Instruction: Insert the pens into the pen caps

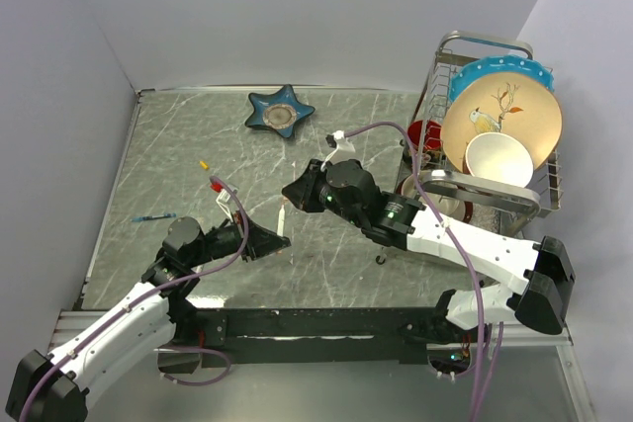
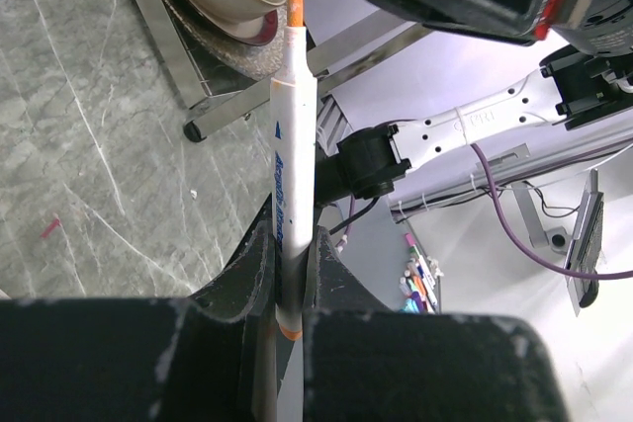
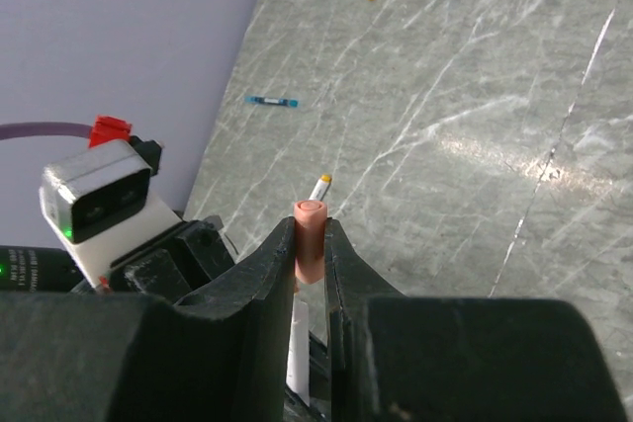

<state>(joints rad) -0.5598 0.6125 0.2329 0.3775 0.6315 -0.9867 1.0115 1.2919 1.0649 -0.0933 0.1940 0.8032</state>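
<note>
Left of the rack point(image 1: 482, 42), above the counter point(image 1: 198, 135): pen tip near cap.
My left pincer point(image 2: 294, 244) pinches the white pen point(image 2: 294, 145), orange tip aimed at the right pincer point(image 3: 310, 229), which pinches the red-orange cap point(image 3: 310, 249) just beyond it; their axes look not quite aligned. Blue print on the barrel, unreadable to me.

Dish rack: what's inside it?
In the rack: a tan bird-print plate, a white bowl in front, and a blue plate behind, mostly covered. They hide the rack's floor.
</note>
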